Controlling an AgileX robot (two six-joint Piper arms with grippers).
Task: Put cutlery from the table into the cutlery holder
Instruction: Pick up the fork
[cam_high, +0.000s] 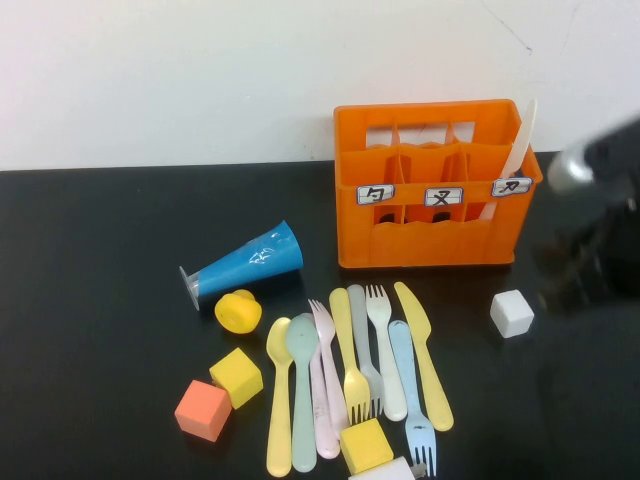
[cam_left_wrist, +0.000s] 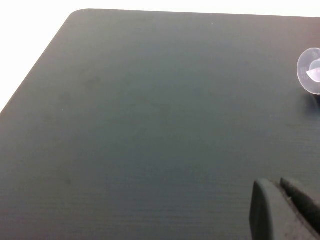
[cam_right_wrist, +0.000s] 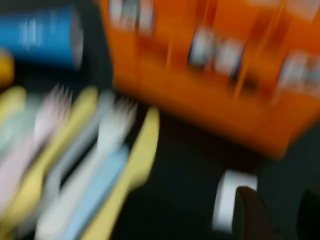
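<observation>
Several pastel pieces of cutlery lie side by side on the black table (cam_high: 100, 250) in front of the orange cutlery holder (cam_high: 432, 190). Among them are a yellow spoon (cam_high: 279, 400), a grey-green spoon (cam_high: 302, 385), a pink fork (cam_high: 325, 375), a yellow fork (cam_high: 350, 360), a white fork (cam_high: 385, 350), a light blue fork (cam_high: 412, 390) and a yellow knife (cam_high: 425, 360). A white knife (cam_high: 520, 150) stands in the holder's right compartment. My right arm (cam_high: 605, 200) is blurred, right of the holder; its gripper (cam_right_wrist: 280, 215) is open and empty above a white cube (cam_right_wrist: 225, 197). My left gripper (cam_left_wrist: 282, 200) is shut over bare table.
A blue cone (cam_high: 245, 262) lies left of the holder, with a yellow round piece (cam_high: 238, 311) beside it. A yellow cube (cam_high: 236, 377) and an orange cube (cam_high: 202, 410) sit at front left. Another yellow cube (cam_high: 366, 445) lies on the cutlery ends. The white cube (cam_high: 511, 313) sits right of the cutlery.
</observation>
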